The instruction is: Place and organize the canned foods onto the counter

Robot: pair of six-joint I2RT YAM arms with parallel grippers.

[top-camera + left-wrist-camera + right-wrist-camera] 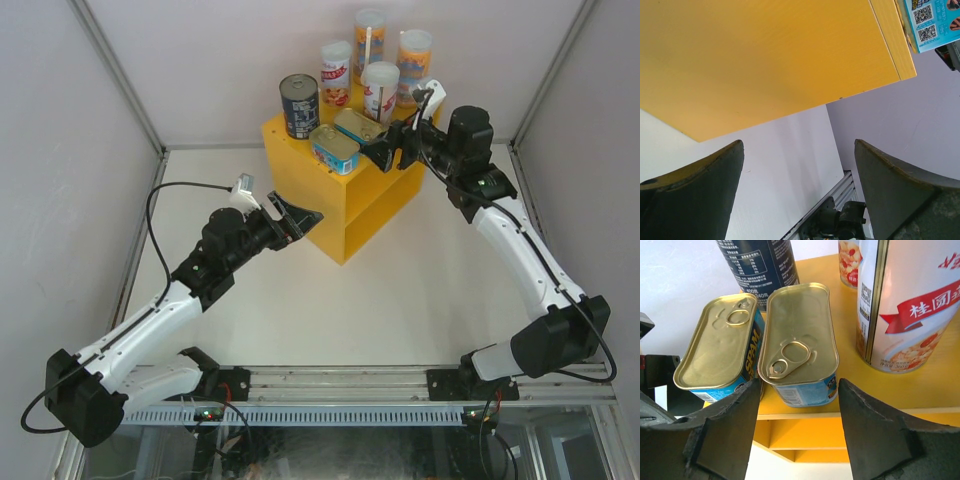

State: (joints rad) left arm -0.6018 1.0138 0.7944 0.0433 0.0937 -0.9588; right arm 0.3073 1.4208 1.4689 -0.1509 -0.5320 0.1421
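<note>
Right claw [378, 152]: jaws parted, flanking near end of flat gold-topped tin [800, 335], no clamp visible. Tin lies on top of yellow shelf unit [345, 215], just beside 2nd flat tin [720, 340]. Dark round tin [299, 105] and 4 tall cans [381, 90] stand behind. Left claw [800, 145]: spread, empty, by unit's side wall. Judgement: release step, all 7 up. Next: back right claw straight out, no nudge.

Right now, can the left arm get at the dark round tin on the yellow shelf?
Probably yes. The dark tin stands at the left edge of the shelf, nothing beside it on that side; the left tool, open, needs to rise and reach back to it.
</note>
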